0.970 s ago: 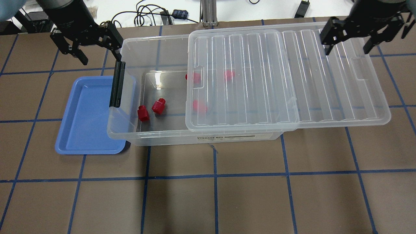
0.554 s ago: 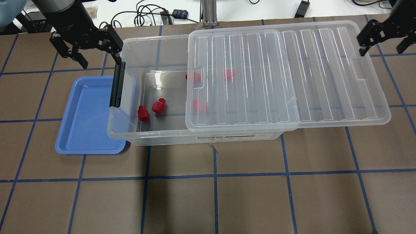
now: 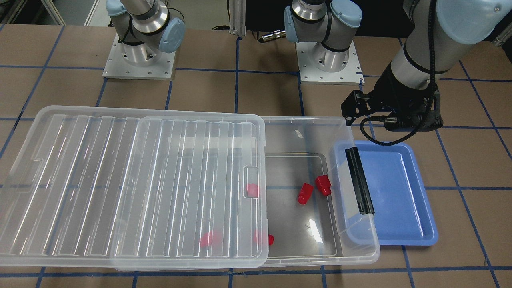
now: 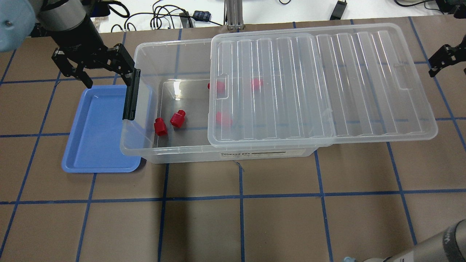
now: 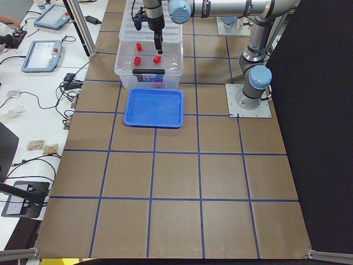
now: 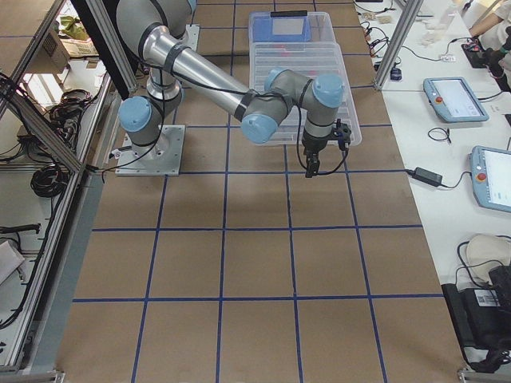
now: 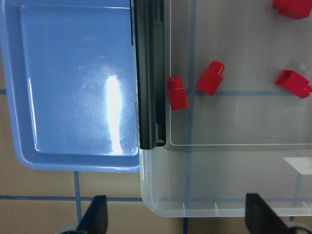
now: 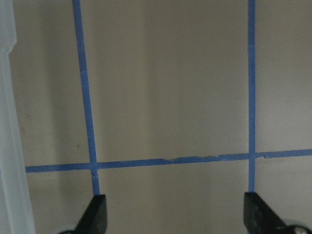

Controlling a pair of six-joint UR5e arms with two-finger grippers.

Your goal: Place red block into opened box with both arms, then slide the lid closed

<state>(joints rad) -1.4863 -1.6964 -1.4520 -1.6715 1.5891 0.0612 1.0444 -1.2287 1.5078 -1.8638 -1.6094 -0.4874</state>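
The clear box point(image 4: 145, 154) lies across the table, its lid point(image 4: 320, 83) slid right so the left end is open. Two red blocks point(image 4: 160, 126) point(image 4: 177, 118) lie on the open floor near the black latch point(image 4: 131, 94). Others show blurred under the lid point(image 4: 222, 119). My left gripper point(image 4: 107, 74) hangs open and empty over the box's far left corner; the left wrist view shows its fingertips point(image 7: 97, 217) spread wide. My right gripper point(image 8: 175, 219) is open and empty over bare table, just past the lid's right end.
An empty blue tray point(image 4: 98, 138) lies against the box's latch end, partly under its rim. Cables and a metal post point(image 4: 233, 14) are beyond the table's far edge. Both arm bases point(image 3: 138, 60) stand on the robot's side of the box.
My left gripper has moved slightly left and nearer, to the tray's far edge. My right gripper has swung right, off the lid's corner, almost leaving the overhead view. Box, lid and blocks have not moved.
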